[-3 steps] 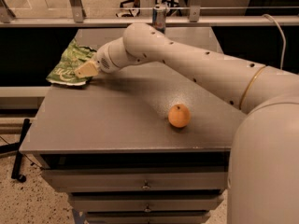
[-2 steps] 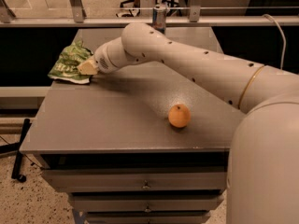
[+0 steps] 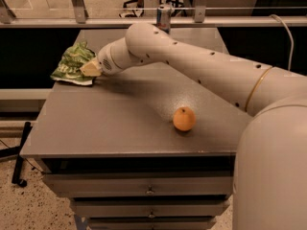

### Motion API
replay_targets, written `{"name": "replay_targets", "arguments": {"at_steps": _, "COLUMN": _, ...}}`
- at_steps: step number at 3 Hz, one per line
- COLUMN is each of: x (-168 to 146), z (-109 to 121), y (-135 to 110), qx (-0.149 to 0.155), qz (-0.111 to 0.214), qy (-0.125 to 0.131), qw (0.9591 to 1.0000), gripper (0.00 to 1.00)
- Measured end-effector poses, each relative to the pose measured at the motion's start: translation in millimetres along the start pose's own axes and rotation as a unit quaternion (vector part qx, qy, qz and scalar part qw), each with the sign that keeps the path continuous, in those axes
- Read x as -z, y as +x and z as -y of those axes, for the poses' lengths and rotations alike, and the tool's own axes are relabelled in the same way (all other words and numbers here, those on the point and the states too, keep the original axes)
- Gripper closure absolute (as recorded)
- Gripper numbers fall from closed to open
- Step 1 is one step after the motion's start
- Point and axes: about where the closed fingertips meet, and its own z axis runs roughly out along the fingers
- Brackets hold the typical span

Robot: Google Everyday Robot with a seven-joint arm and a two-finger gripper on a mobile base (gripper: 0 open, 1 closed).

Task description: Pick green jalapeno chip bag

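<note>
From my one camera view, the arm (image 3: pixel 201 67) reaches in from the right and stretches across the grey table (image 3: pixel 115 119) toward its far left corner. The gripper (image 3: pixel 89 69) sits at the end of it, low over the tabletop, with its pale cream tip pressed against the right side of the green jalapeno chip bag (image 3: pixel 71 65). The bag lies crumpled at the table's left edge, near the back, and part of it hangs slightly over that edge. So the bag is directly to the left of the claw and touching it, with the tip overlapping the bag's near right corner. I cannot tell from here whether the claw is apart, together or clamped on the bag, since the wrist and the bag's folds hide that. I also cannot tell whether the bag rests on the table or has been raised off it.

An orange (image 3: pixel 184 119) sits on the table well apart from the bag, nearer the front and right, just below the arm's forearm. A drinks can (image 3: pixel 164 16) stands upright at the table's back edge, behind the arm. Drawers (image 3: pixel 148 190) run under the tabletop at the front.
</note>
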Motion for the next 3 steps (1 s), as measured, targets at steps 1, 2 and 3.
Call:
{"name": "replay_targets", "arguments": {"at_steps": 1, "x": 0.1, "z": 0.0, "y": 0.0, "qx": 0.000, "qz": 0.000, "qy": 0.000, "qw": 1.0000, "gripper": 1.00}}
{"name": "replay_targets", "arguments": {"at_steps": 2, "x": 39.2, "z": 2.0, "y": -10.7, "qx": 0.028, "qz": 0.022, "qy": 0.007, "qw": 0.9993, "gripper": 1.00}}
{"name": "replay_targets", "arguments": {"at_steps": 3, "x": 130.0, "z": 2.1, "y": -33.1, "qx": 0.099, "qz": 0.049, "qy": 0.031, "qw": 0.9934, "gripper": 0.84}}
